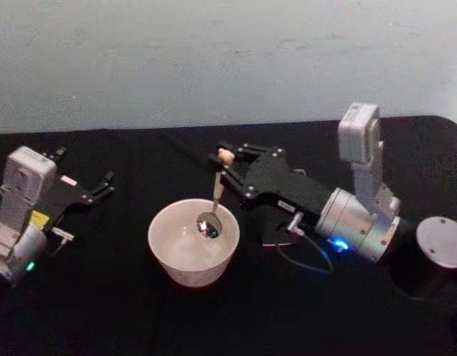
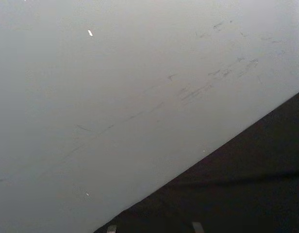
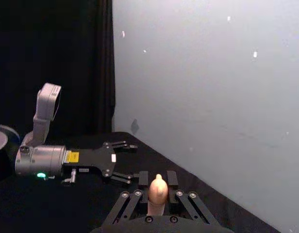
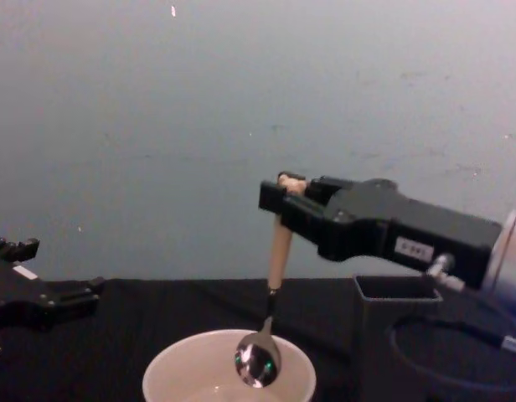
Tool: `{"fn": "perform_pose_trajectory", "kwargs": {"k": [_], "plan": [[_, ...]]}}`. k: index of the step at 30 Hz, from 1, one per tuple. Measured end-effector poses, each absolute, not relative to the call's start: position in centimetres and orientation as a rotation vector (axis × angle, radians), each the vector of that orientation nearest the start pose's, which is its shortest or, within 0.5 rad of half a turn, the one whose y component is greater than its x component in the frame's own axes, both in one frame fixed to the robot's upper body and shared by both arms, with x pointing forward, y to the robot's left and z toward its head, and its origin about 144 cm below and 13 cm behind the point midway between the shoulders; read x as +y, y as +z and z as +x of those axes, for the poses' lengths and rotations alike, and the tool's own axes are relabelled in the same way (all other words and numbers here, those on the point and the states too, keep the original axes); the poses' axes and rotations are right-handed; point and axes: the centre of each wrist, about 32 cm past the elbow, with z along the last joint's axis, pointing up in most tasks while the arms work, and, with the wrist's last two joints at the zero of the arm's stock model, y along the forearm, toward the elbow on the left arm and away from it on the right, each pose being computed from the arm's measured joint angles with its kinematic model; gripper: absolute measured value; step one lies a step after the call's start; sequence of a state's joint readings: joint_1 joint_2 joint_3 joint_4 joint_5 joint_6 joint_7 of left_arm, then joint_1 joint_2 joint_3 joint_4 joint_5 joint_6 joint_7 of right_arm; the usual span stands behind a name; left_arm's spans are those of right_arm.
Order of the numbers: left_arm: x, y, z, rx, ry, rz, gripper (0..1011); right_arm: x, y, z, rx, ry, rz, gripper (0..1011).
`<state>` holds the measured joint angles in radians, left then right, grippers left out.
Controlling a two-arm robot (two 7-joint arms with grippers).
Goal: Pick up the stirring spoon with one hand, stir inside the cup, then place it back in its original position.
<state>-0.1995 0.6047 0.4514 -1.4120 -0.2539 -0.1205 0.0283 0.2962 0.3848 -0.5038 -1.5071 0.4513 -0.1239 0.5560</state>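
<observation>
My right gripper (image 1: 225, 159) is shut on the bear-shaped top of the stirring spoon (image 1: 216, 190), which hangs almost upright. The spoon's grey metal bowl (image 4: 258, 362) sits inside the mouth of the cream-white cup (image 1: 191, 271), toward its right side, at about rim height. In the chest view the pale handle (image 4: 280, 244) drops from the right gripper (image 4: 283, 188) to the cup (image 4: 167, 367). The spoon's beige head (image 3: 157, 189) stands between my own fingers in the right wrist view. My left gripper (image 1: 104, 187) is held open above the table, left of the cup.
A dark grey square holder (image 4: 395, 290) stands right of the cup, beneath the right arm. A round grey-topped object (image 1: 441, 241) sits at the table's right edge. Black cloth covers the table, with a pale wall behind it.
</observation>
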Motion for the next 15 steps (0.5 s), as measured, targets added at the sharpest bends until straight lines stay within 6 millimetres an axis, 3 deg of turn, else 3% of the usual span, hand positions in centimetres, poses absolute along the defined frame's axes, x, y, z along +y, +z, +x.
{"fn": "perform_pose_trajectory", "kwargs": {"k": [15], "plan": [[31.0, 114.0, 48.9, -0.285, 1.248, 0.304, 1001, -18.0, 115.9, 52.0, -0.189, -0.537, 0.093, 218]]}}
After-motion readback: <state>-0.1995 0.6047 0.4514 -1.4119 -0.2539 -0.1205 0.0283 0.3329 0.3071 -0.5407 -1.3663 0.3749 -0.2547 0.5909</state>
